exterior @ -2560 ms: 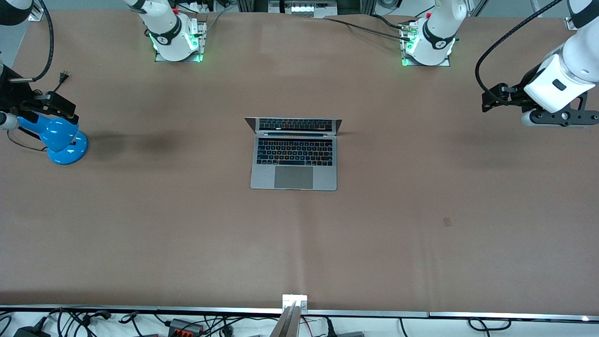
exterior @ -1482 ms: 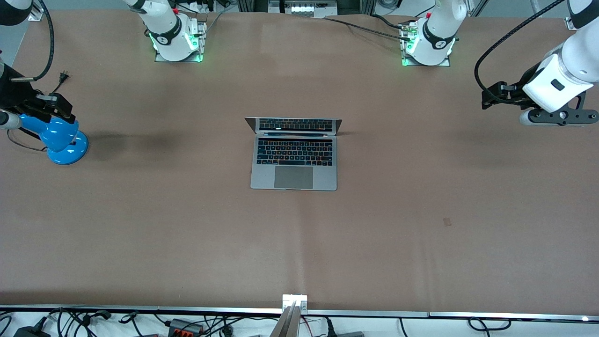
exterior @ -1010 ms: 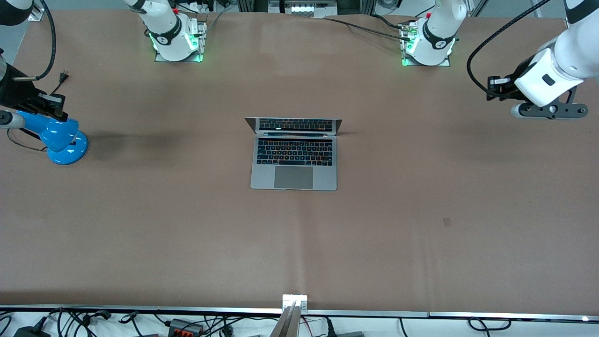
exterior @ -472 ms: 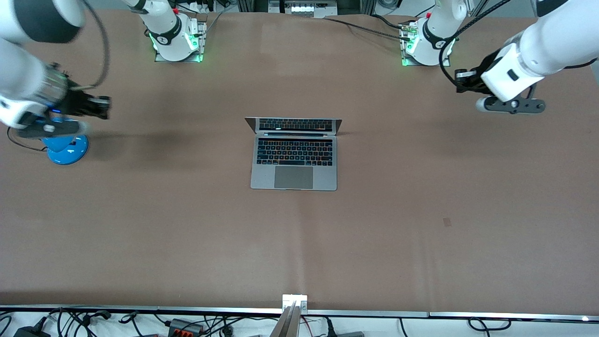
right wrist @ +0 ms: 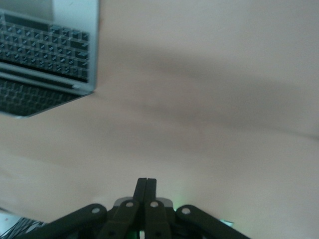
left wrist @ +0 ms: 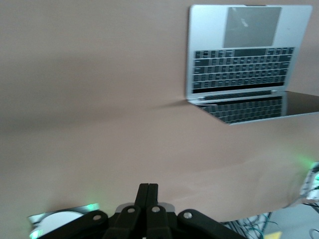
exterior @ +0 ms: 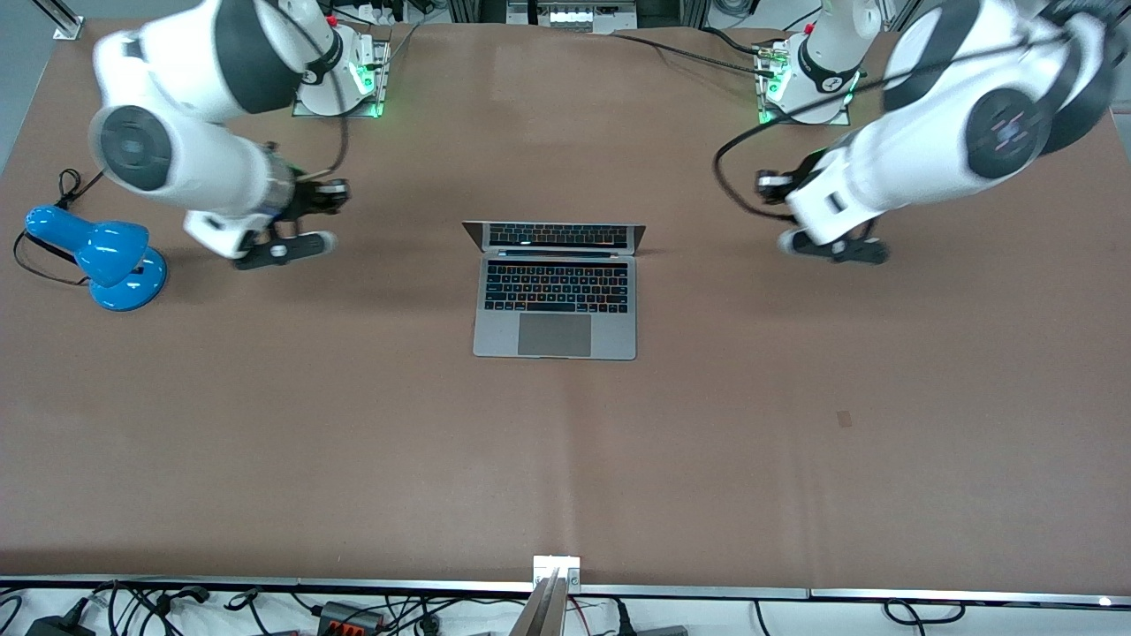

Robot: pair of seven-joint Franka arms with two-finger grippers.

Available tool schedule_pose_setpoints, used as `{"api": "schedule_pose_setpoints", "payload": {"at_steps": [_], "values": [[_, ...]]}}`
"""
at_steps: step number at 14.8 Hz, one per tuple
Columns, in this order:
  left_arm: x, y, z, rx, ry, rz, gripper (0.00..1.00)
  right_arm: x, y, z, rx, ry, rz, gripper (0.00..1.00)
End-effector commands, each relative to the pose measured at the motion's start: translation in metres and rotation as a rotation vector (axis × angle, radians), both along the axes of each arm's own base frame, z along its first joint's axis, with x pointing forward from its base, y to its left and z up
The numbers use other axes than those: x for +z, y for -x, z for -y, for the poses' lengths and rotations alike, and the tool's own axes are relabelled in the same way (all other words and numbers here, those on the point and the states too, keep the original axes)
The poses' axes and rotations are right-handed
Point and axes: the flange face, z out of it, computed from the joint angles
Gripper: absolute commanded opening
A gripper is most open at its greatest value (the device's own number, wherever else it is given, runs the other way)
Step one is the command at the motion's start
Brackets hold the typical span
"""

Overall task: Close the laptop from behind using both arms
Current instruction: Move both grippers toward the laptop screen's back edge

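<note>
Both arms have swung inward from the ends of the bench since half a second ago, and each now hangs much closer to the laptop (exterior: 555,291). On the right arm's side, the right hand (exterior: 340,188) has left the blue desk lamp (exterior: 95,257), which now stands uncovered near that end of the bench, and is over bare brown surface between the lamp and the laptop. Its fingers (right wrist: 146,191) are pressed flat together with nothing between them. The left hand (exterior: 762,181) is over bare bench (exterior: 795,424) toward the left arm's end, beside the laptop but well apart from it; its fingers (left wrist: 148,196) are likewise pinched fully together and empty (the front view blurs both arms, so the wrist views give the clearer look). The laptop itself has not moved: it sits open at the middle of the bench, keyboard and trackpad facing the front camera, screen raised on the edge nearest the arm bases. Neither hand touches it.
</note>
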Motion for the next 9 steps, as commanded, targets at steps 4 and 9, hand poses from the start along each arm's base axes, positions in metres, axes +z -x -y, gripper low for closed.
{"api": "schedule_pose_setpoints", "payload": {"at_steps": [4,9], "values": [[-0.079,-0.003,0.084,0.024,0.066,-0.072,0.00,-0.036,0.047,-0.100,0.076,0.037,-0.030,0.00],[-0.131,0.012,0.142,0.049,0.052,-0.093,0.00,-0.070,0.080,-0.159,0.116,0.090,-0.046,0.00]]}}
